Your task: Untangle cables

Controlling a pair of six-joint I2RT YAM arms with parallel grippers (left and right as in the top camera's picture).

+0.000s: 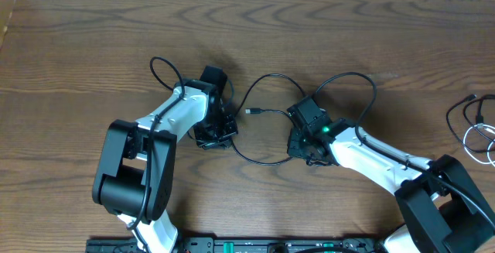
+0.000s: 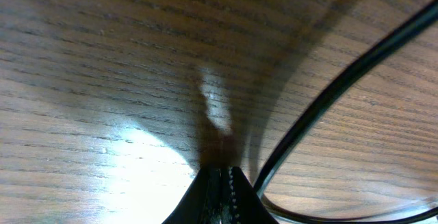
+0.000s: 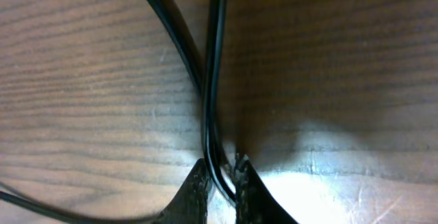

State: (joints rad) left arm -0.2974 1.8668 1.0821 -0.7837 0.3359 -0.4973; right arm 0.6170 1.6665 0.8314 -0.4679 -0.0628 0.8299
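Right gripper [image 3: 220, 164]: almost closed. It pinches the black cable [image 3: 213, 46] between its two tips. It sits in the middle of the bench [image 1: 93, 36], a bit toward the right edge.
Left gripper [image 2: 220, 176]: closed, with its tips together. The black cable bends round right beside one tip. I cannot tell if any of it is pinched. This gripper is in the middle of the bench too, a bit toward the left edge.
Black cable: it lies between the two grippers in big, loose loops. One loop sags toward the near edge. One loop bulges toward the far edge.
Plug [image 1: 249, 111]: a small end of the black cable, flat on the bench between the grippers.
Other cables: a white cable [image 1: 469, 138] and another thin black one [image 1: 450, 115] lie at the right edge, well apart from both grippers.
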